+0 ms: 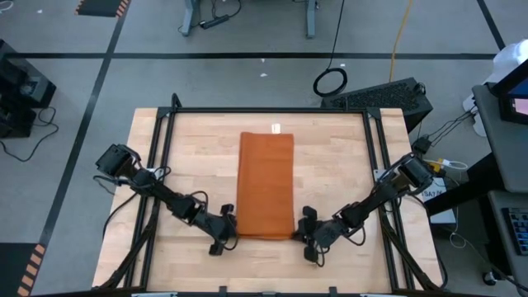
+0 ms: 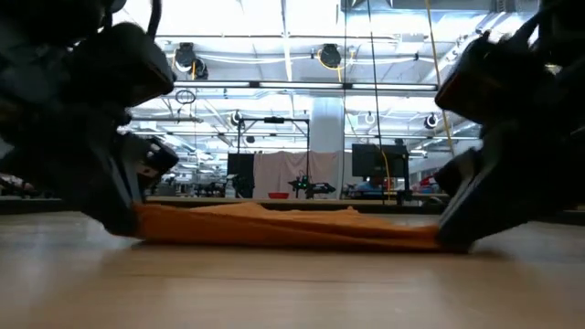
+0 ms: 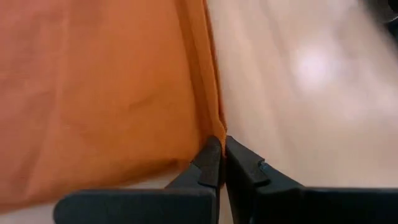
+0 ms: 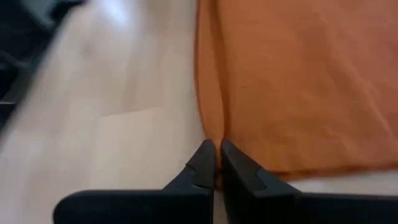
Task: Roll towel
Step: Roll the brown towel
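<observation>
Near edge of bench (image 1: 148, 165): left gripper (image 1: 228, 233) & right gripper (image 1: 302, 234) both down at the towel (image 1: 266, 183), one per near corner. Wrist views show fingers (image 3: 211, 165) pinched together on the cloth at each corner, so both clenched on the hem. Towel lies flat as a long strip mid-bench, running away from the arms; white tag (image 1: 276, 128) at far end. Looks light, soft, floppy w/ no stiffness, prob. sags if lifted, could slip from a thin pinch. Best hold: the two near corners, kept level, roll twd far end.
</observation>
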Controlling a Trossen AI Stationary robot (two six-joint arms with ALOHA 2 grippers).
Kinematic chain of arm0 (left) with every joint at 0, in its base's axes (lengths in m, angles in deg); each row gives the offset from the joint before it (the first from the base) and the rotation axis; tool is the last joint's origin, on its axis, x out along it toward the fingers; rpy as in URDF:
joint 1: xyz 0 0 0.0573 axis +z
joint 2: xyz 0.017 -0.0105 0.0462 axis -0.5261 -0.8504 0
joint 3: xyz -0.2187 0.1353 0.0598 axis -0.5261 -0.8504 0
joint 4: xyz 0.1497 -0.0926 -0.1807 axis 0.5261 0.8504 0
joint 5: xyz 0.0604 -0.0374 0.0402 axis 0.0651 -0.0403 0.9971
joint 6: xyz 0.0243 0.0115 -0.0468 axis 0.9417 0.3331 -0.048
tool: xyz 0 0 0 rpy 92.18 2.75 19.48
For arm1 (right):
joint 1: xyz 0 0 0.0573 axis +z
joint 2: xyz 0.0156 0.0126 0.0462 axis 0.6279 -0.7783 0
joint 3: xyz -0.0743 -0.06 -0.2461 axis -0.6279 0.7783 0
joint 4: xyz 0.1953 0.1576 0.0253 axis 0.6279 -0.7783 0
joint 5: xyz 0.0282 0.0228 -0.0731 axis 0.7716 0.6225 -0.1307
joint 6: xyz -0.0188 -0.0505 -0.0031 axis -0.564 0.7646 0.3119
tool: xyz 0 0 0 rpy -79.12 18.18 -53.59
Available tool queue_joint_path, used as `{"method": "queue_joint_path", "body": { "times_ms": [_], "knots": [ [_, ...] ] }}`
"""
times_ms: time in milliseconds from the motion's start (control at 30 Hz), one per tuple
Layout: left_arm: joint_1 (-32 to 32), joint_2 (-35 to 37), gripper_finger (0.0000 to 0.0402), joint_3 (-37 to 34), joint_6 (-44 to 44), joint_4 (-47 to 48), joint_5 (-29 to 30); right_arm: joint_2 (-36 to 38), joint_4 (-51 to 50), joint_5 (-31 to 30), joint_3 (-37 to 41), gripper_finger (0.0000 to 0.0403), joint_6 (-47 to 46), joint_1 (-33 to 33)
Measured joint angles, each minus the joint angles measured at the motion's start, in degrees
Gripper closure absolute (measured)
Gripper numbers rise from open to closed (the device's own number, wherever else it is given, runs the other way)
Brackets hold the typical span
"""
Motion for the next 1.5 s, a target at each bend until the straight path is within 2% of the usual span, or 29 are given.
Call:
{"method": "queue_joint_path", "body": {
  "times_ms": [133, 300, 467, 633, 733, 833, 1000, 1133, 1300, 1433, 1500],
  "knots": [
    [0.06, 0.01, 0.0387, 0.03, -1.37, -2.46, -3.69, 2.01, 0.83, 2.09, 0.00, 0.0399, -1.06, -0.02],
    [1.27, 1.49, 0.0387, 0.03, -1.52, 1.85, -3.26, 3.51, -0.43, 1.12, -0.05, 0.0400, -0.27, -0.68],
    [2.77, 6.44, 0.0387, -0.04, -1.95, 3.09, -4.31, 4.69, -0.09, 1.54, -0.07, 0.0400, 1.78, -1.55],
    [0.33, 10.12, 0.0387, -0.02, -4.29, 1.94, -8.52, 4.71, 4.41, 6.66, -0.12, 0.0400, -2.52, -0.83],
    [-1.47, 11.03, 0.0387, -0.02, -5.86, -1.00, -9.53, 4.73, 7.20, 6.95, -0.20, 0.0400, -4.21, 0.34],
    [-1.90, 11.23, 0.0387, 0.05, -5.23, -2.26, -9.08, 4.75, 7.23, 6.48, -0.22, 0.0401, -2.59, 0.83],
    [1.40, 11.21, 0.0387, 0.03, -3.14, 6.40, -4.41, 4.75, 1.33, 2.52, -0.20, 0.0401, -0.72, -0.91],
    [4.00, 11.15, 0.0387, -0.02, -4.30, 10.57, -4.72, 4.75, -0.64, 2.09, -0.20, 0.0401, 0.19, -2.09],
    [3.07, 11.15, 0.0387, -0.02, -4.28, 7.00, -9.13, 4.75, 2.63, 3.04, -0.20, 0.0401, 2.30, -1.82],
    [-0.45, 11.15, 0.0387, -0.02, -3.98, 1.43, -11.08, 4.75, 7.23, 9.59, -0.20, 0.0401, 1.55, -0.63],
    [-2.50, 11.15, 0.0387, 0.00, -4.06, -0.35, -10.88, 4.75, 9.00, 11.00, -0.22, 0.0401, 0.60, 0.48]
  ]
}}
